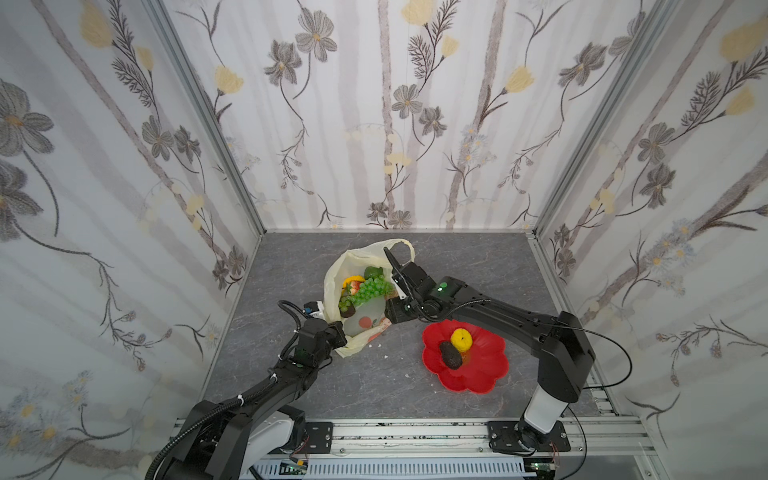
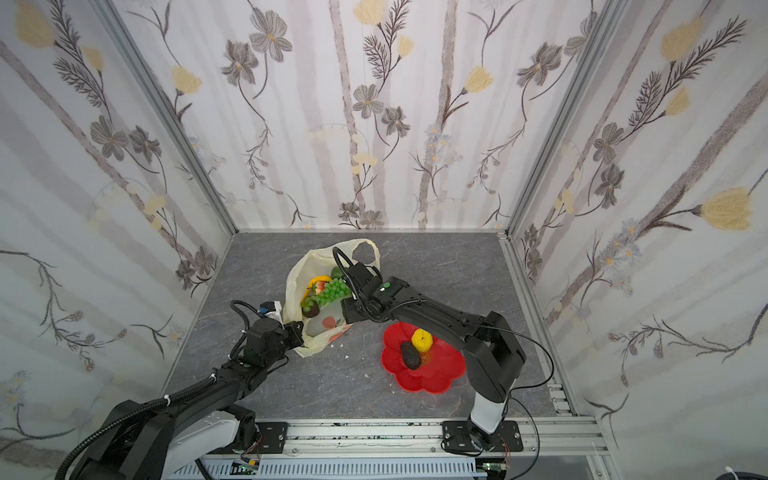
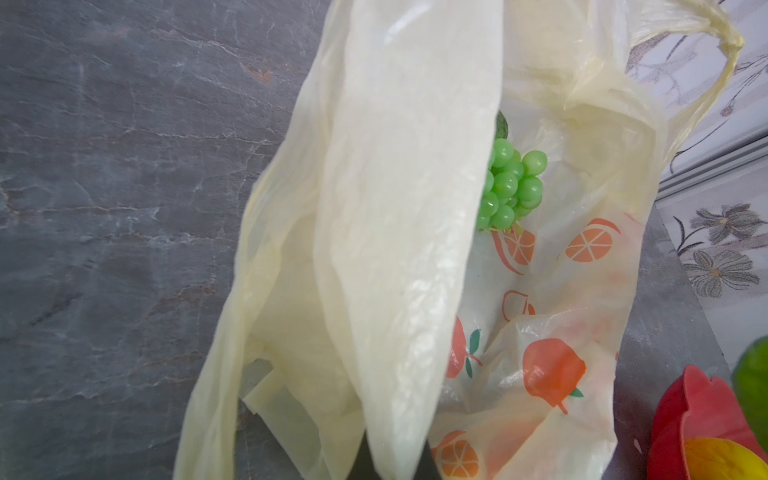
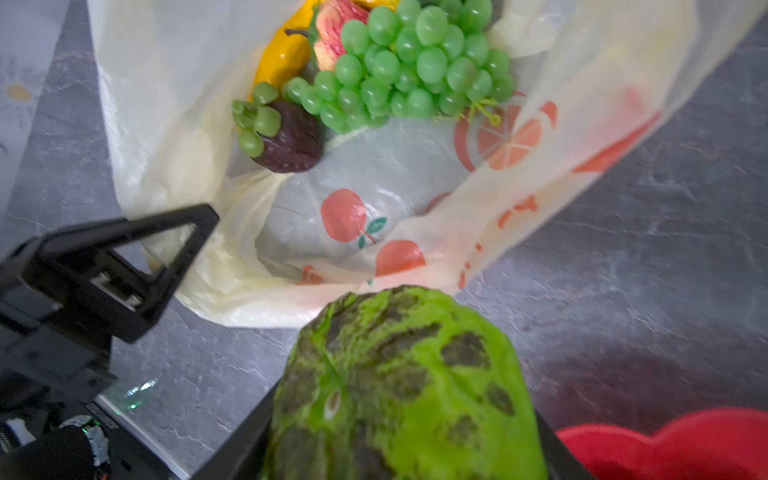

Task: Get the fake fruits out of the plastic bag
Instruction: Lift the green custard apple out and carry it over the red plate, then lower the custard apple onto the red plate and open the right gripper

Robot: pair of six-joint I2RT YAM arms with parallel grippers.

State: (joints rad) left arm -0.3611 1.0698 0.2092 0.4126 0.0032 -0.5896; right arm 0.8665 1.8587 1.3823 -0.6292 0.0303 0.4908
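The pale-yellow plastic bag point(image 1: 332, 286) point(image 2: 297, 270) lies open on the grey floor. Inside it are a green grape bunch point(image 1: 370, 289) point(image 4: 415, 62) point(image 3: 507, 187), a yellow banana point(image 4: 282, 58), a red strawberry point(image 4: 336, 33) and a dark round fruit point(image 4: 295, 145). My left gripper point(image 1: 341, 332) point(image 3: 395, 465) is shut on the bag's near edge and holds it up. My right gripper point(image 1: 390, 313) point(image 4: 403, 436) hovers just outside the bag's mouth. It is shut on a bumpy green ball point(image 4: 407, 374), which is hidden in both top views.
A red flower-shaped plate point(image 1: 490, 370) point(image 2: 444, 374) sits to the right of the bag. It holds a yellow fruit point(image 1: 460, 338) and a dark avocado point(image 1: 451, 355). Flowered walls close in the left, back and right sides. Small white crumbs lie on the floor near the bag.
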